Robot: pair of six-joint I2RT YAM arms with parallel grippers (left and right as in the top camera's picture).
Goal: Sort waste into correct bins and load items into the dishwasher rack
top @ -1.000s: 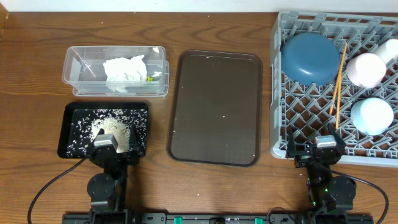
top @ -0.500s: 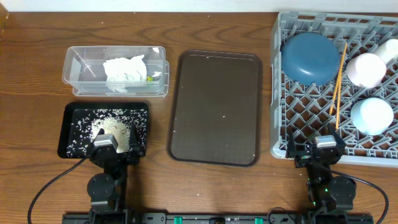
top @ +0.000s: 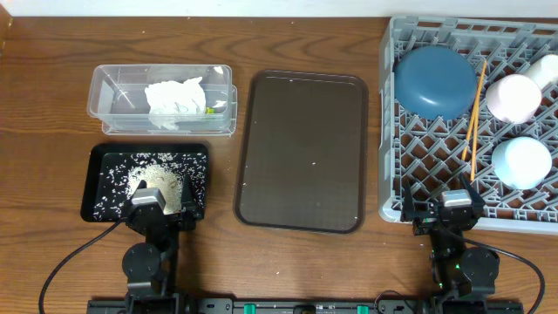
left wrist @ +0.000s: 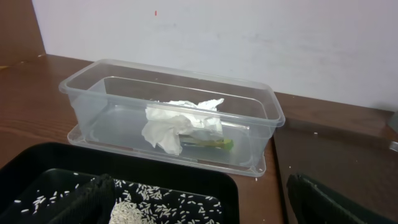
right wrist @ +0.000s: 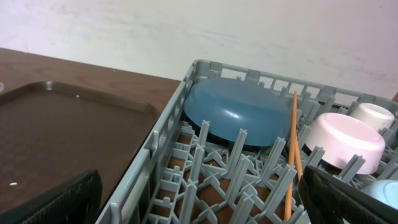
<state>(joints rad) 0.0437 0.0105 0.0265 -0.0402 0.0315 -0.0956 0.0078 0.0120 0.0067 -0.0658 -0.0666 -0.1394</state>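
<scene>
The clear tub [top: 100,92] [left wrist: 93,99] holds the crumpled white napkin [top: 174,96] [left wrist: 177,123] and a bit of green-yellow wrapper [top: 210,109] [left wrist: 219,144]. Loose rice [top: 157,180] [left wrist: 134,210] lies in the black tray [top: 148,146] [left wrist: 124,158]. Inside the grey rack [top: 384,131] [right wrist: 163,142] are the upturned dark-blue bowl [top: 436,80] [right wrist: 239,112], the pinkish bowl [top: 513,96] [right wrist: 345,142], the light-blue bowl [top: 521,161] and the chopsticks [top: 475,113] [right wrist: 292,146]. My left gripper [top: 159,206] [left wrist: 199,211] hangs open over the black tray's near edge. At the rack's near wall my right gripper [top: 442,208] [right wrist: 199,205] is open too, holding nothing.
A large dark brown serving tray [top: 302,150] [right wrist: 56,130] lies between the bins and the rack, with a few stray grains on it. Another small white dish [top: 549,68] [right wrist: 373,115] sits at the rack's far right. A white wall runs behind the table.
</scene>
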